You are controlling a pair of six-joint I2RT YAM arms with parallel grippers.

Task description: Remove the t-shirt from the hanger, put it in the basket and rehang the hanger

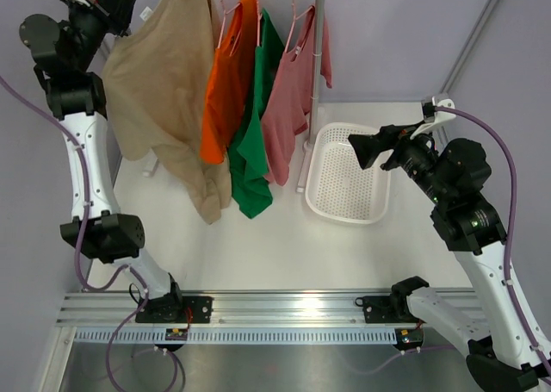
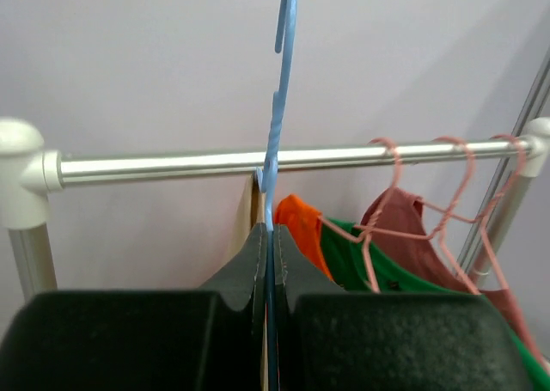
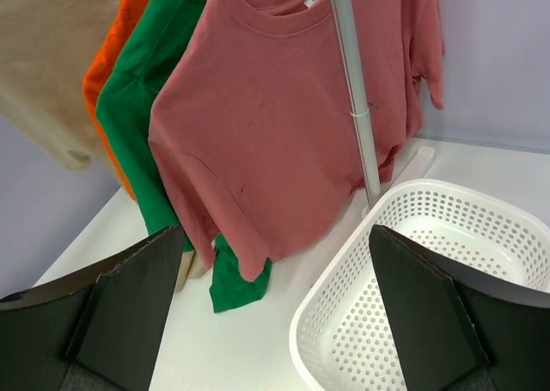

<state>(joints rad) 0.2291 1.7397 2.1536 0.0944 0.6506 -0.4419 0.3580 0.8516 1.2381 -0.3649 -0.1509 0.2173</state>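
Observation:
A tan t-shirt [image 1: 164,82] hangs on a blue hanger [image 2: 273,133] at the left end of the rack rail [image 2: 172,164]. My left gripper [image 1: 116,13] is raised at the top left and is shut on the blue hanger's stem, as the left wrist view [image 2: 271,245] shows. The hanger's hook stands above the rail, not resting on it. The tan t-shirt also shows at the left edge of the right wrist view [image 3: 43,64]. My right gripper [image 1: 370,146] is open and empty over the basket, facing the shirts [image 3: 275,305].
An orange shirt [image 1: 228,73], a green shirt [image 1: 254,151] and a pink shirt [image 1: 288,99] hang on pink hangers on the rail. The rack's right post [image 1: 312,90] stands beside a white perforated basket [image 1: 344,215], which also shows in the right wrist view [image 3: 336,256].

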